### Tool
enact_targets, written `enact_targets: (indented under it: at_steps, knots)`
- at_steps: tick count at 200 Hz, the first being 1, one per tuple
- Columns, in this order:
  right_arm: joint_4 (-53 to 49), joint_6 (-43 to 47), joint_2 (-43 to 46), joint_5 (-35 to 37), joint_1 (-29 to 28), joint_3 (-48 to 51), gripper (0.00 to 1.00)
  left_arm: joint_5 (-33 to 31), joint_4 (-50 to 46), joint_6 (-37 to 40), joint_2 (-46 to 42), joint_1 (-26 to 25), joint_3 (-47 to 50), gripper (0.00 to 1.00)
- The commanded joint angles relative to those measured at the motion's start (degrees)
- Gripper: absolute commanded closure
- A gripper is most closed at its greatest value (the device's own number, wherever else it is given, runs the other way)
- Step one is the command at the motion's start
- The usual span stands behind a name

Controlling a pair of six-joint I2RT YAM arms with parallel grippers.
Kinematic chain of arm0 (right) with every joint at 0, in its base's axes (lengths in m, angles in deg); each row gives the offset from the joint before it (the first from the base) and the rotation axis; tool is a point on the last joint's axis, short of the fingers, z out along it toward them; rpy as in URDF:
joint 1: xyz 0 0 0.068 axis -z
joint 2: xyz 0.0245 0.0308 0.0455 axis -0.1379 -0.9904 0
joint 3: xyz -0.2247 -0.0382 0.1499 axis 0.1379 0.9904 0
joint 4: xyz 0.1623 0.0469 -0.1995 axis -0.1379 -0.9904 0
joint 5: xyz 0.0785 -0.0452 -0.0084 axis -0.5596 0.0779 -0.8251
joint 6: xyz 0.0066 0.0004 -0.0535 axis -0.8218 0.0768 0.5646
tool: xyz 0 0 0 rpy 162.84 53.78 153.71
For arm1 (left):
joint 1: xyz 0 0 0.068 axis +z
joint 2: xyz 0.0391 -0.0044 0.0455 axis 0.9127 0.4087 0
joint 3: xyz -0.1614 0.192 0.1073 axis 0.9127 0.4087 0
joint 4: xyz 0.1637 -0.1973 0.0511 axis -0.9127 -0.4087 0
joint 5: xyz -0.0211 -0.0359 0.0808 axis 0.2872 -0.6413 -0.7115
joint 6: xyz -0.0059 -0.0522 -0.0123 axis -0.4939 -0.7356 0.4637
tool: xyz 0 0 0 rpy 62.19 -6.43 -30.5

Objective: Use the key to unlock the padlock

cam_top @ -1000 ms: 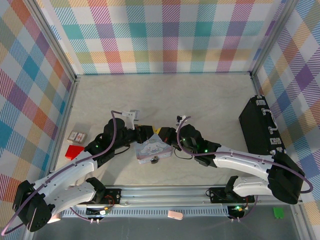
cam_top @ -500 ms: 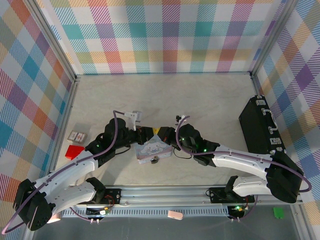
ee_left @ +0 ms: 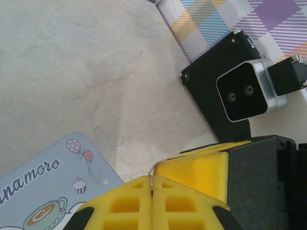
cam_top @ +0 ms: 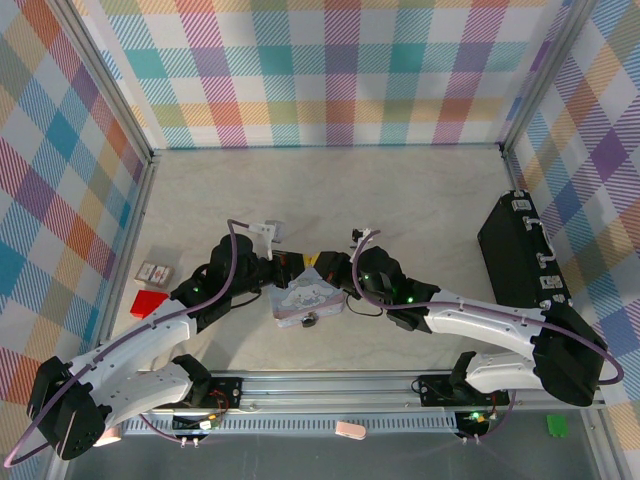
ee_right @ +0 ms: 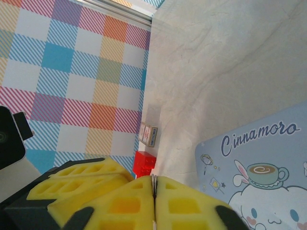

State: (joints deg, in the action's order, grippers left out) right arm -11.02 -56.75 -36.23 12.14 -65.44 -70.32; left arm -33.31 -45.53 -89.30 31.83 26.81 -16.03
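Bright, even light falls from overhead, and the pale table (cam_top: 400, 200) reads clean, with no glare on it. In the top view the arms cast only soft, short shadows beneath them. The black case (cam_top: 515, 250) is so dark that its faces lose most detail. In the left wrist view a faint, broad shadow band crosses the table, and the left gripper's fingers (ee_left: 129, 203), close to the lens, look soft-edged. The right gripper's fingers (ee_right: 182, 206) are likewise slightly blurred, while the print on the tin (ee_right: 259, 158) stays legible.
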Motion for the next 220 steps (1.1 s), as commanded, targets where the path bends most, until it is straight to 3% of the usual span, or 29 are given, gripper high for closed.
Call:
enact_targets:
  at_steps: [1,20,42,70,92,136,220]
  knots:
    - [2.24,5.61,1.64,0.98,-0.16,0.02,0.71,-0.42,-0.55,2.45,-1.5,-0.65,-2.71,1.0]
    - [6.6,14.0,4.04,-0.31,1.69,3.2,0.5,1.5,-3.24,6.1,-2.57,-0.63,-4.43,1.0]
    - [14.91,19.64,7.59,-4.68,4.96,8.58,0.35,3.0,-6.39,10.57,-3.49,-0.57,-6.43,1.0]
    - [22.13,24.11,11.18,-14.55,9.37,12.02,0.3,5.19,-9.14,15.42,-3.3,-0.48,-9.12,1.0]
    - [33.5,28.2,11.5,-20.26,9.8,15.64,0.26,8.07,-6.84,15.64,-2.93,-0.06,-9.68,1.0]
    - [37.55,29.99,10.97,-29.65,11.7,15.33,0.31,16.03,-1.41,14.74,-0.7,0.4,-10.99,1.0]
    - [35.69,31.18,10.92,-33.98,12.78,14.67,0.54,21.46,0.32,13.52,1.27,1.21,-12.59,1.0]
